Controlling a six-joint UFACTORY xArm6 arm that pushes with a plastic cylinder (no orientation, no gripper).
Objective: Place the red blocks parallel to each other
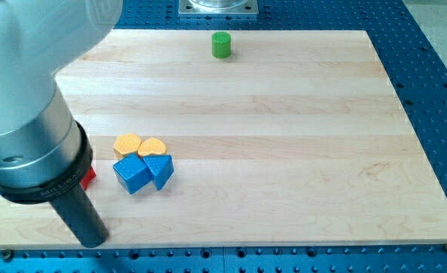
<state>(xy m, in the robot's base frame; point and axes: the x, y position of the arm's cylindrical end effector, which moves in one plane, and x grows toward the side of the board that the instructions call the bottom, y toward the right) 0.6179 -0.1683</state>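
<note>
Only a small piece of one red block (89, 177) shows, at the view's left, poking out from behind the arm's large grey and black body; its shape cannot be made out. No other red block is visible. My tip (94, 243) rests on the board near the view's bottom left edge. It is below and slightly right of the red piece and apart from it.
A yellow hexagonal block and a yellow heart-shaped block (127, 143) (152, 146) lie side by side. Just below them, a blue cube-like block (132, 174) and a blue wedge-like block (161, 168) touch each other. A green cylinder (221, 45) stands near the view's top edge. The wooden board (299, 152) lies on a blue perforated table.
</note>
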